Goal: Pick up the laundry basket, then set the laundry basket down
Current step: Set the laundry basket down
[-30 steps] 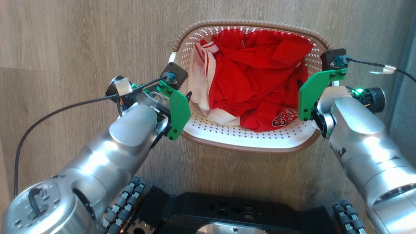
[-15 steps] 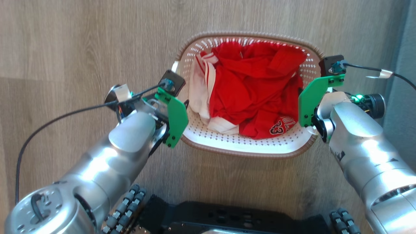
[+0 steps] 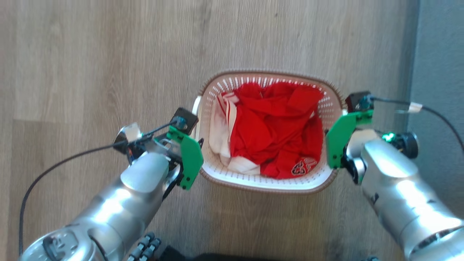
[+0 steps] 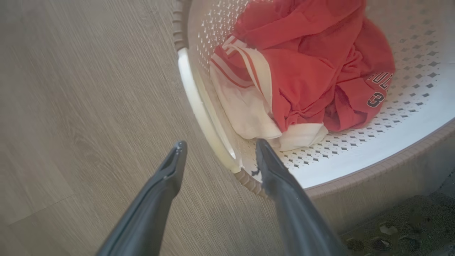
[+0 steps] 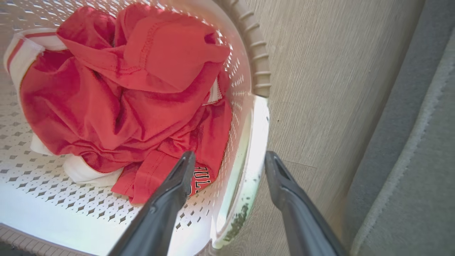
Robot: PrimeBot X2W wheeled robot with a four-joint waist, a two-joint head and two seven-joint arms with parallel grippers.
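The laundry basket [image 3: 266, 188], cream-white and perforated with a brown woven-look rim, stands on the wood floor holding red and white clothes [image 3: 272, 134]. My left gripper [image 3: 197, 145] is at its left side. In the left wrist view that gripper [image 4: 220, 145] is open, its fingers on either side of the white handle [image 4: 199, 106]. My right gripper [image 3: 328, 139] is at the basket's right side. In the right wrist view it [image 5: 229, 156] is open too, one finger inside the basket wall and one outside the right handle [image 5: 257, 135].
Wood floor [image 3: 108, 54] lies around the basket. A grey sofa edge [image 3: 438, 54] runs along the right, close to my right arm. Black cables [image 3: 72, 159] trail from both wrists. My dark base [image 3: 217, 255] shows at the bottom edge.
The head camera has pulled back, so the basket and both arms look smaller and lower in the picture. Both grippers have risen away from the basket's handles.
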